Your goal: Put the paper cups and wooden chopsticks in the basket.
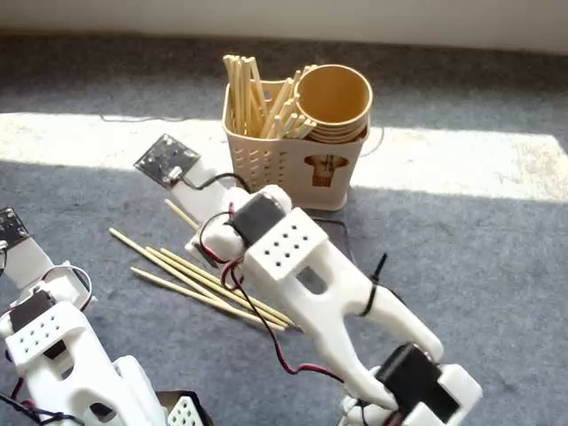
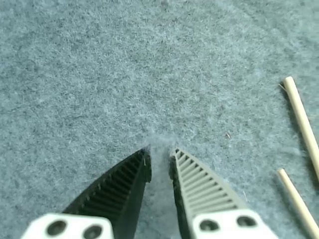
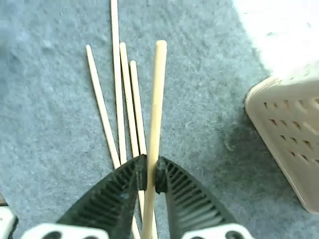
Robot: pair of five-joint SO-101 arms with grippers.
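Note:
The cream basket (image 1: 284,164) stands at the back on grey carpet. It holds stacked paper cups (image 1: 333,98) and a bunch of wooden chopsticks (image 1: 248,93). Several loose chopsticks (image 1: 195,275) lie on the carpet in front of it, under my right arm (image 1: 284,257). My right gripper (image 3: 151,172) is shut on one chopstick (image 3: 156,109), held lengthwise above the loose chopsticks (image 3: 122,109), with the basket wall (image 3: 294,134) off to one side. My left gripper (image 2: 160,155) hangs over bare carpet, shut to a narrow slit with nothing in it. Two chopstick ends (image 2: 301,119) lie beside it.
My left arm (image 1: 53,346) rests at the front left corner. A black cable (image 1: 213,182) runs along my right arm near the basket's foot. A sunlit strip (image 1: 461,164) crosses the carpet behind. Open carpet lies to the right of the basket.

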